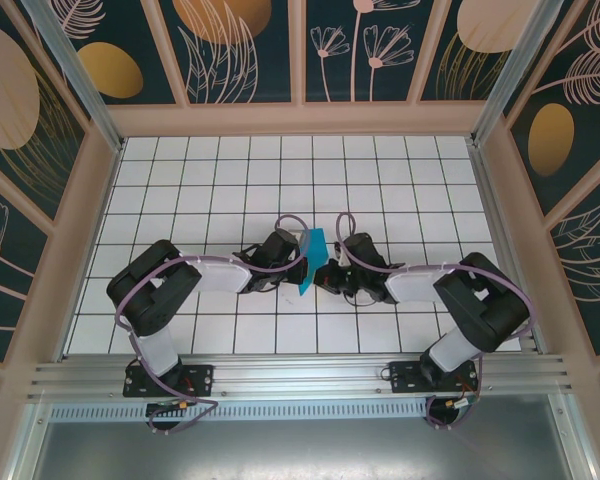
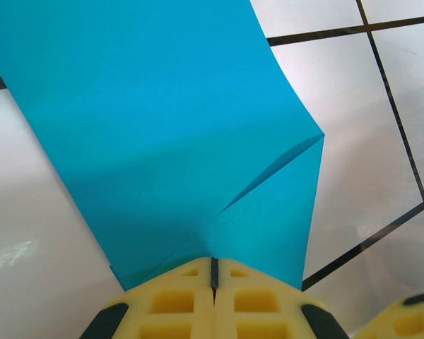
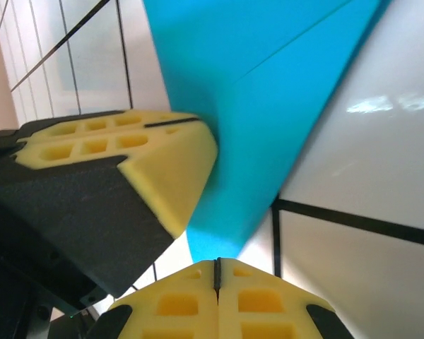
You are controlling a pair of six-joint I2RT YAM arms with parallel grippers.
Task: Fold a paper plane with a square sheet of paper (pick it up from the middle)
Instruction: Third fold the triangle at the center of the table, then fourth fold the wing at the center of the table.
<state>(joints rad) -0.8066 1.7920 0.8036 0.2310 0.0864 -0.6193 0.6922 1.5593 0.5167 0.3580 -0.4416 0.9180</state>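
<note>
Left hand (image 2: 213, 277) clamping folded paper (image 2: 162, 127), right hand (image 3: 216, 274) pinching it from the other side.
Both hands are sitting with pads pressed together, each gripping the paper's lower edge; the right grip is looking slim, just a corner tip going in. Paper is lying on the tiled worktop (image 1: 230, 180), mid-worktop, between the two nearly touching hands. Diagonal crease is showing with a flap overlapping, so folding is looking partly done, no dart shape yet. Holding it from two sides is likely keeping the thin sheet taut and stopping the flap springing open. Risk: paper slipping or tearing if the hands are pulling apart.
</note>
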